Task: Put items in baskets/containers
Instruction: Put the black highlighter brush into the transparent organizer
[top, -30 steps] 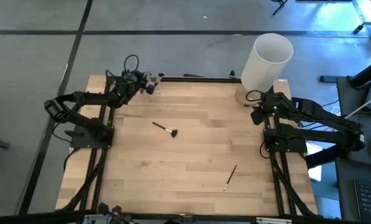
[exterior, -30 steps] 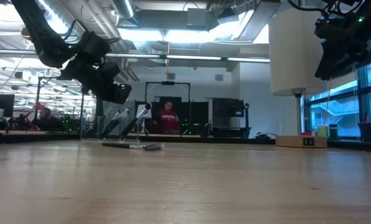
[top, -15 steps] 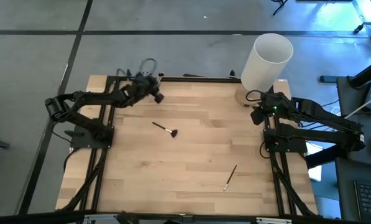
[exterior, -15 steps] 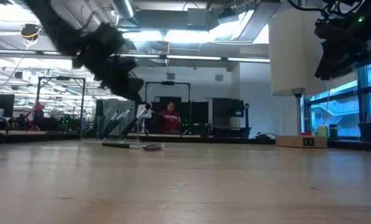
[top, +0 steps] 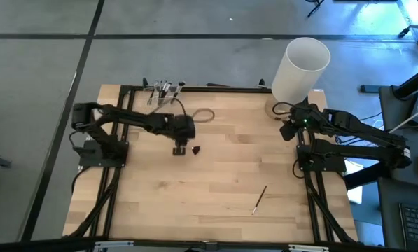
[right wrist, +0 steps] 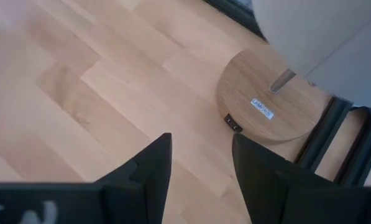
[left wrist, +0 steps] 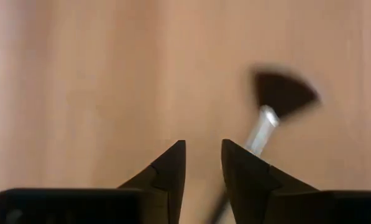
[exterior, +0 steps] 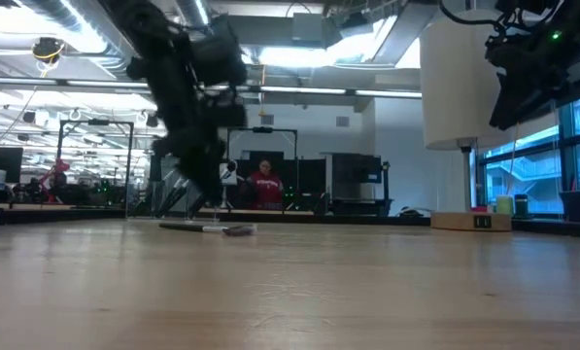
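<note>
Swinging inward from the far edge, left gripper — jaws slightly parted — hovers over fan-tipped brush; right gripper open.

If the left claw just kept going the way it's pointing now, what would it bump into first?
Probably the bare wooden table. The left gripper points down at it, fingers slightly apart, with the fan-tipped brush lying just beside that line, so it might graze the handle; depth is hard to judge.

Most of the table is wide open. The left gripper sits around 10 o'clock of centre over a brush; another brush lies toward 5. The lamp crowds the 1 o'clock corner.
</note>
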Robot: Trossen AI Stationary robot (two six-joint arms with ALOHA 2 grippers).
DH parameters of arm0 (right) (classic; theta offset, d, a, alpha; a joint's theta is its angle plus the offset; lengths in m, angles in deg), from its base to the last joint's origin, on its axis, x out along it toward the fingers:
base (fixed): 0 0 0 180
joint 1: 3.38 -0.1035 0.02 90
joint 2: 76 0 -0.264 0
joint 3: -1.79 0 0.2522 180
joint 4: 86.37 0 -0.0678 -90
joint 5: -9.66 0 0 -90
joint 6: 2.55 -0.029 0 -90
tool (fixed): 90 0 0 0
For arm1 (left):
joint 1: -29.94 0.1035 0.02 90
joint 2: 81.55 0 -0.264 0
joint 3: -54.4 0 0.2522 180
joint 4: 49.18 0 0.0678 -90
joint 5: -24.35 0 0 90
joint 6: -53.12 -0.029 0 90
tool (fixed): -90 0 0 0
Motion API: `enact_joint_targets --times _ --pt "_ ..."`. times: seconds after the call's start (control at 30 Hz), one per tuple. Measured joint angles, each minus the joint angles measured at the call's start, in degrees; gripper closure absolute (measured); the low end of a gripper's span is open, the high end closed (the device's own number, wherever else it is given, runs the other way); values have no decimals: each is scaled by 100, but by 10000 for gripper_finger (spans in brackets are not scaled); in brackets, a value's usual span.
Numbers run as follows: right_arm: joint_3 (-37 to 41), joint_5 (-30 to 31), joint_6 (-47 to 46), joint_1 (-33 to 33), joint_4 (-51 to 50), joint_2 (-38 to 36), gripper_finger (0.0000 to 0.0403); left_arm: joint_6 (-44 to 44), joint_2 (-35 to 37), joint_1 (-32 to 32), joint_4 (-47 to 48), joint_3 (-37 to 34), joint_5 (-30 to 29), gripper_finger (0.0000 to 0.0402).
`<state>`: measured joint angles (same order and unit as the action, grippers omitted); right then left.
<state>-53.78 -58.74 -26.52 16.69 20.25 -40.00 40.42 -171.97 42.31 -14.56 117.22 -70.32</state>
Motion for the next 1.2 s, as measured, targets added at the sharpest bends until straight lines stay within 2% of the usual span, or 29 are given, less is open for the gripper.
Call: enact_joint_targets --times 0.2,0.47,0.7,0.77,0.83,1.0,1.2 --pt "0 -79 42 0 22 112 235 -299 -708 -273 -38 24 -7 311" --pt "0 -76 44 0 28 254 235 -273 -777 -184 154 171 28 311" --pt "0 -76 42 2 30 352 235 -54 -725 -180 1231 1120 -245 317" --pt "0 -76 42 0 28 368 235 68 -727 -209 1711 1365 -176 319" --pt "0 -77 42 0 28 368 235 84 -727 -249 1773 1459 -97 321" --pt "0 -79 36 1 -48 366 235 103 -767 -392 1922 1449 523 324" --pt "173 -168 -72 2 -122 361 235 204 -771 -685 2025 1394 525 325"
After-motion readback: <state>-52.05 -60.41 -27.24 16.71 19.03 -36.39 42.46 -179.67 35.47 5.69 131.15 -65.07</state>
